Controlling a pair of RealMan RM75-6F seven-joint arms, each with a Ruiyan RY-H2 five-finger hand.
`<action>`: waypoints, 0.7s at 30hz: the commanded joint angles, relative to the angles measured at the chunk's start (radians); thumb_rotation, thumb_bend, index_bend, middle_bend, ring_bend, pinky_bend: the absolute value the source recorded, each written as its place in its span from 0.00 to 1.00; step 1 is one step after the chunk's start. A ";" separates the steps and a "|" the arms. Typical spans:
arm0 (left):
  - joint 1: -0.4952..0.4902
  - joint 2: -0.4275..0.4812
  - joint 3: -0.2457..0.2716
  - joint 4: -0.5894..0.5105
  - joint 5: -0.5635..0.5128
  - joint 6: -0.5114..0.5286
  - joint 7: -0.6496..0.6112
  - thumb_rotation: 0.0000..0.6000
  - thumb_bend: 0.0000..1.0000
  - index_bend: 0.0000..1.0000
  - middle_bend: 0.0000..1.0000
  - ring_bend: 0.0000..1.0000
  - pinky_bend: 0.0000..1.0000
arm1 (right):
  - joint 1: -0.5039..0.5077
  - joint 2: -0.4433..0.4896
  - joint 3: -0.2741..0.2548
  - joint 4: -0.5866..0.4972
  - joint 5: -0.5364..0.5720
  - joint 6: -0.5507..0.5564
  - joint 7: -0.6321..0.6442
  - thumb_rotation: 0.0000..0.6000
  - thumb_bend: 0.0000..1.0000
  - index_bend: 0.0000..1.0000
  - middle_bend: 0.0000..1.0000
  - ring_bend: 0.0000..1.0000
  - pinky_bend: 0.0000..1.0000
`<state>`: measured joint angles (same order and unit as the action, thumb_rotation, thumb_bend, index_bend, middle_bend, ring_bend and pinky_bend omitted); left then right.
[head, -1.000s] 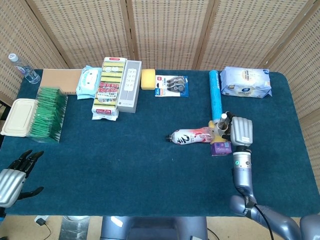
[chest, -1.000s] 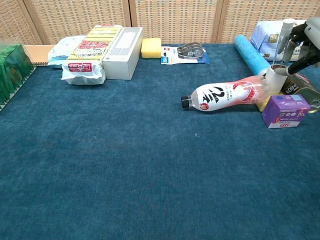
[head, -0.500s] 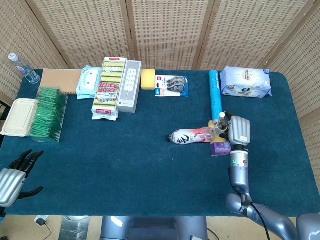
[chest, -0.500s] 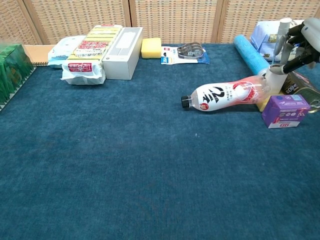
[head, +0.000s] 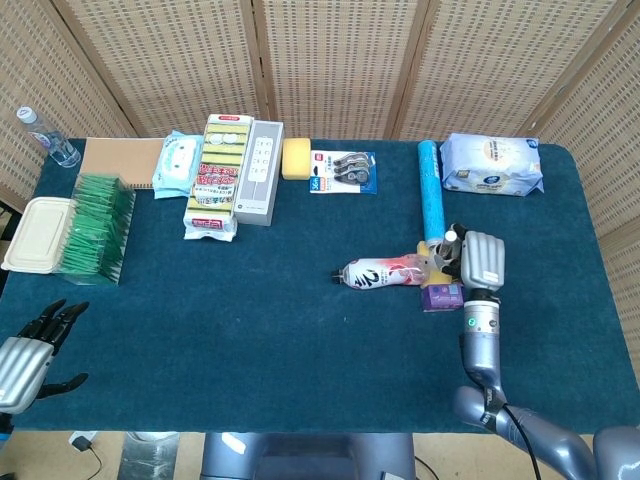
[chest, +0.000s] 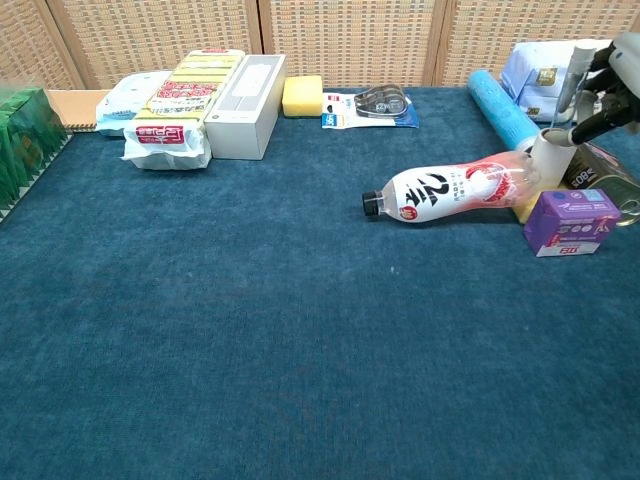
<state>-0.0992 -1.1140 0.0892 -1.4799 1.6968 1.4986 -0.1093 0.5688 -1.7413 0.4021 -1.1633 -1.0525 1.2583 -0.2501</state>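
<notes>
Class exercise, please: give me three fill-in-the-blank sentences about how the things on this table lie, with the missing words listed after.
1. The drink bottle lies on its ____.
2. The small box beside the bottle is ____ in colour.
3. The blue tube lies just left of the pack of ____.

Missing words: side; purple; wipes

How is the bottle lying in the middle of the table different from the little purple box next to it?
The bottle is long and round, while the purple box is short and square-cornered. The bottle lies on its side with its dark cap pointing left; the purple box sits on a flat face. The bottle is white and red with big black writing; the purple box is plain purple with a small label. Both rest on the blue table, close to the right hand.
</notes>
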 joint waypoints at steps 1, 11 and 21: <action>-0.001 0.000 0.000 -0.001 -0.001 -0.002 0.001 1.00 0.11 0.00 0.16 0.08 0.26 | 0.002 0.001 -0.001 0.000 -0.003 0.002 -0.004 1.00 0.28 0.56 0.73 0.78 0.78; 0.000 0.002 0.000 -0.001 -0.003 -0.002 -0.003 1.00 0.11 0.00 0.16 0.08 0.27 | 0.009 -0.001 -0.002 -0.003 -0.013 0.019 -0.016 1.00 0.28 0.60 0.77 0.84 0.80; 0.001 0.004 0.000 0.002 -0.002 0.003 -0.011 1.00 0.11 0.00 0.16 0.08 0.28 | 0.010 0.004 -0.003 -0.023 -0.024 0.042 -0.032 1.00 0.29 0.64 0.82 0.89 0.83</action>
<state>-0.0983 -1.1104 0.0895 -1.4781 1.6947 1.5012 -0.1209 0.5786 -1.7381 0.3989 -1.1841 -1.0751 1.2983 -0.2811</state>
